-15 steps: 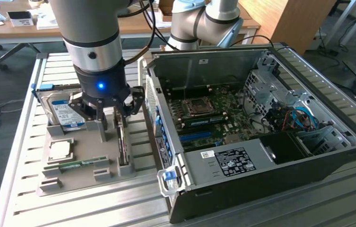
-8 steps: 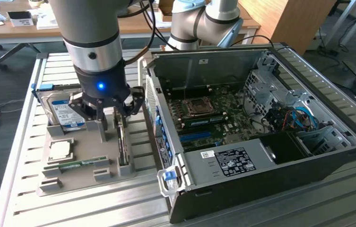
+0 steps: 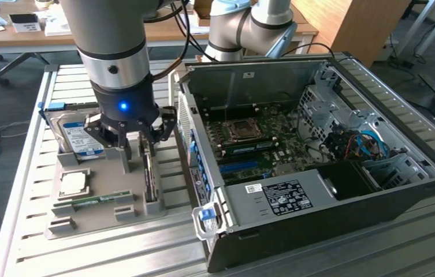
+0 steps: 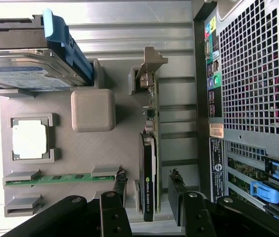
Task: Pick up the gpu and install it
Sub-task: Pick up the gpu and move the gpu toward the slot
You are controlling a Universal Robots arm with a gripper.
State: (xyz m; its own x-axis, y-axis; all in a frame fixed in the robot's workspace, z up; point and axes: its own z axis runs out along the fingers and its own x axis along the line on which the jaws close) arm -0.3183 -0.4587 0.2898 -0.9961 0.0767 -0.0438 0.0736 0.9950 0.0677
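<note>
Starting at the exterior view's left, a hard drive (image 3: 78, 135) with a blue-white label stands at the far end of a gray tray (image 3: 106, 176) on the slatted metal counter (image 3: 125, 242). Nearer on the tray lie a square processor chip (image 3: 73, 183) and a narrow green memory stick (image 3: 94, 200). Further right, the gpu (image 4: 149, 143) stands on edge in a slot along the tray's right side, with its black cooler facing the tray's middle and its silver bracket at the end near the hard drive. The pincer (image 4: 148, 175) hangs over it, spread open, one finger on each side of the card with a gap on both sides. At the right, an open computer case (image 3: 302, 236) sits just beside the tray, its motherboard (image 3: 256, 138) exposed.
</note>
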